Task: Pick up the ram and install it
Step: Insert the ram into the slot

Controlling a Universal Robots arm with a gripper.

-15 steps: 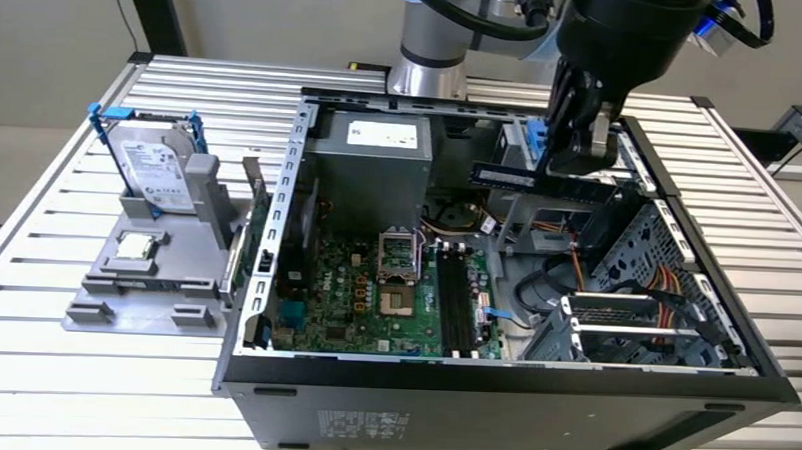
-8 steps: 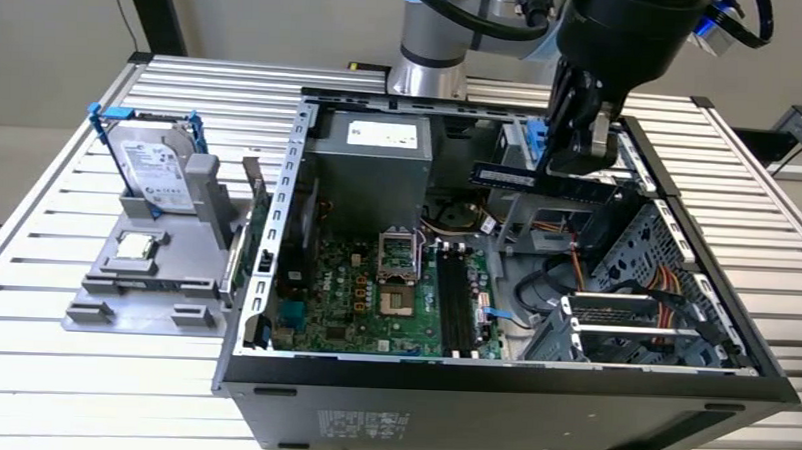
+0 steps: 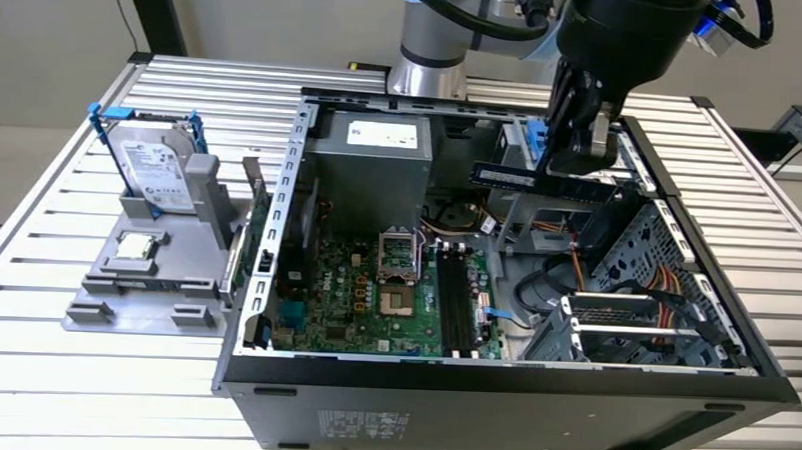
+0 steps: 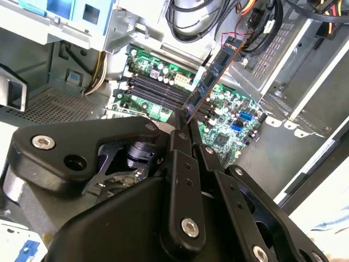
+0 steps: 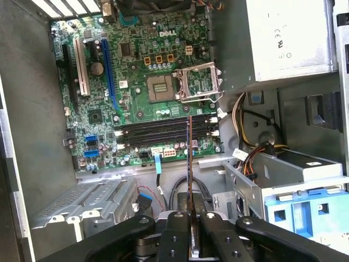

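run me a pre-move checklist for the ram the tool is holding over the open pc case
1. Grip: tool shut on the middle of the ram: ok.
2. Height: in the exterior view, ram hangs well above the motherboard: ok.
3. Memory slots look empty: ok.
4. Alignment: ram runs crosswise to the slots in both wrist views: not ok.
5. Slot latches open: cannot tell.
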